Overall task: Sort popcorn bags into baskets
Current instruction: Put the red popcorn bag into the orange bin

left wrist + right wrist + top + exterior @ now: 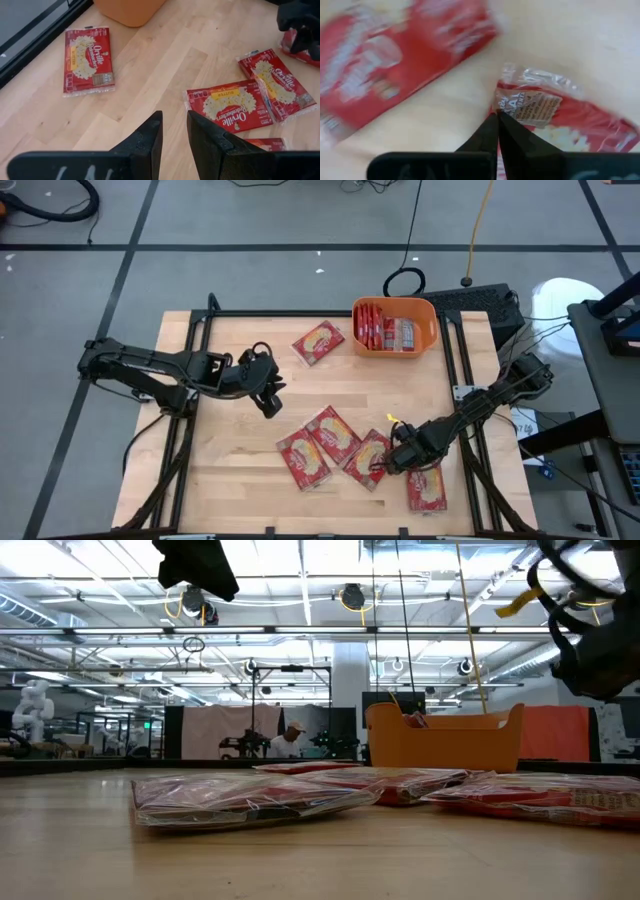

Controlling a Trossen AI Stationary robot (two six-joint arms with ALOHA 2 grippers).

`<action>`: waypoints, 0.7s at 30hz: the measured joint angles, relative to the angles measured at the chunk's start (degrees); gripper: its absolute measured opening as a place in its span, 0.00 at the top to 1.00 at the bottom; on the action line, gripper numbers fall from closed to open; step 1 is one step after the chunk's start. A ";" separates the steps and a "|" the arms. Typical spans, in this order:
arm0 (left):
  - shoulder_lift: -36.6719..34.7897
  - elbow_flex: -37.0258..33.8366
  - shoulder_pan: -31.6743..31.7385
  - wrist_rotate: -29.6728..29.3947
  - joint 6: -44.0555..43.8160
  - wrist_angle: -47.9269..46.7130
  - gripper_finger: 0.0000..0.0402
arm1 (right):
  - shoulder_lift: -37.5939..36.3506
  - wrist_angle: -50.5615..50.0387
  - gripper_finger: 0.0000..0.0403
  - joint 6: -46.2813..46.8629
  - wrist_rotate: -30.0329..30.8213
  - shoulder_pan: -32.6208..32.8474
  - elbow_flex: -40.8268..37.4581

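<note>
The orange tub (395,327) stands at the table's far right and holds several red popcorn bags (385,330). One bag (318,342) lies flat to its left. Three overlapping bags (335,438) lie flat toward the near edge, and another (427,486) lies to their right. My left gripper (270,396) hangs open over bare wood left of centre and holds nothing (174,125). My right gripper (391,459) is shut at the far end of the separate bag to the right of the cluster. In the low view the tub (445,740) stands behind the flat bags (250,798). My right gripper (498,116) meets the bag at its clear sealed end (506,95), near a corner, with the two fingertips (490,130) closed together on the edge. The fingers slant down from the table's right. The rest of the bag (570,122) runs back beside the fingers; whether it is lifted does not show.
Black rails run along the table's left and right edges (190,380). A keyboard (480,302) and cables lie past the far right corner. Bare wood (230,470) spreads over the near left of the table. The left wrist view shows the right arm (300,25) beyond the cluster.
</note>
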 joint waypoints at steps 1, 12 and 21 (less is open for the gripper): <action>0.00 0.00 0.00 0.00 0.00 0.00 0.77 | -0.28 1.14 1.00 -1.25 0.07 -0.03 0.00; 0.00 0.00 0.00 -0.02 0.13 -0.04 0.77 | -4.64 2.91 1.00 -9.17 1.64 -0.39 0.00; 0.00 0.00 0.00 -0.02 0.11 -0.09 0.77 | -7.31 4.11 0.95 -8.14 4.39 0.66 0.02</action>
